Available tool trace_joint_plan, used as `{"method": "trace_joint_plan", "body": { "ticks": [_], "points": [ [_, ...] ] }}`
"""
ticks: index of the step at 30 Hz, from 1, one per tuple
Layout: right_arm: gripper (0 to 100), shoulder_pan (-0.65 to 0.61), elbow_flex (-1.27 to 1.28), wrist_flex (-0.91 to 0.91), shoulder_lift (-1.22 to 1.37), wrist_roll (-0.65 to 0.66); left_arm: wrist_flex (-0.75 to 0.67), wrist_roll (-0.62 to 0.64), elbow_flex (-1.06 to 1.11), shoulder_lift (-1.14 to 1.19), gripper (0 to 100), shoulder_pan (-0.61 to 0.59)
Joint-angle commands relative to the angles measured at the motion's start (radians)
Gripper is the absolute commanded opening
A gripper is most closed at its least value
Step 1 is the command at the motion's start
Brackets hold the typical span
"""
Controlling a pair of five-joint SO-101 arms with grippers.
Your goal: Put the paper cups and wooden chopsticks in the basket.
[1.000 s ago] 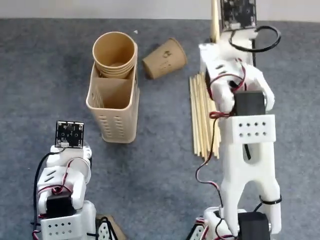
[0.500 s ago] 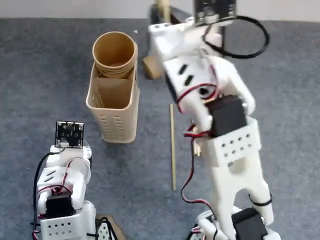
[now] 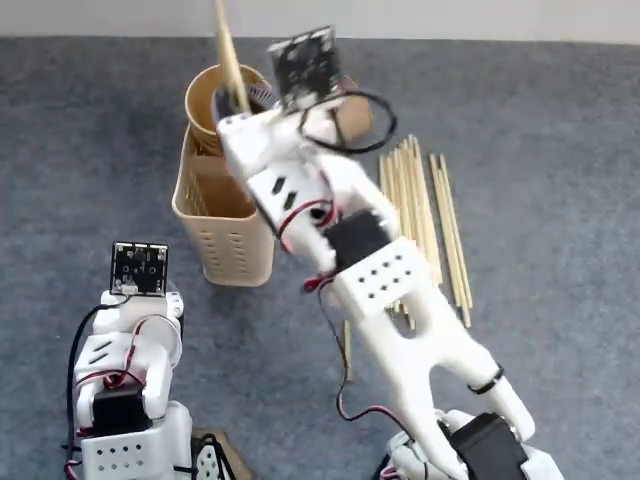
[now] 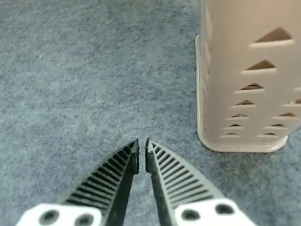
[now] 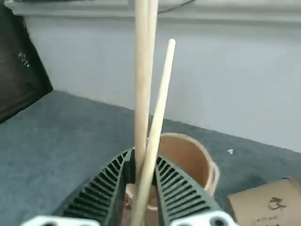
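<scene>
Claw (image 5: 142,157) now over basket (image 3: 225,250) (cup (image 3: 360,118) half-hidden)

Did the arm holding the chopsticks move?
Yes. The right end effector swung from the chopstick pile across to above the basket, still gripping chopsticks.

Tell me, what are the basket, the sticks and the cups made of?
The basket looks like beige plastic: it has smooth, matte walls with neat moulded holes. The chopsticks look like pale bare wood, unpainted, though they could be bamboo. The cups look like brown paper, dull, with a rolled rim.
</scene>
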Motion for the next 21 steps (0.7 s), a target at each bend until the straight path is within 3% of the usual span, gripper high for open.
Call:
{"method": "trace_joint_plan", "body": {
  "ticks": [1, 9, 12, 17, 21],
  "points": [
    [0.4, -0.036, 0.074, -0.076, -0.005, -0.009, -0.02, 0.008, -0.002, -0.002, 6, -0.008],
    [2.2, -0.022, 0.205, -0.097, -0.015, 0.035, -0.02, 0.008, -0.002, -0.002, 6, -0.008],
    [11.4, -0.022, 0.263, -0.088, -0.047, 0.14, -0.02, 0.008, -0.002, -0.002, 6, -0.007],
    [29.3, -0.019, 0.292, 0.084, -0.168, 0.282, -0.02, 0.008, -0.002, -0.002, 6, -0.007],
    [30.9, 0.008, 0.242, 0.189, -0.283, 0.334, -0.02, 0.008, -0.002, -0.002, 6, -0.007]
  ]
}}
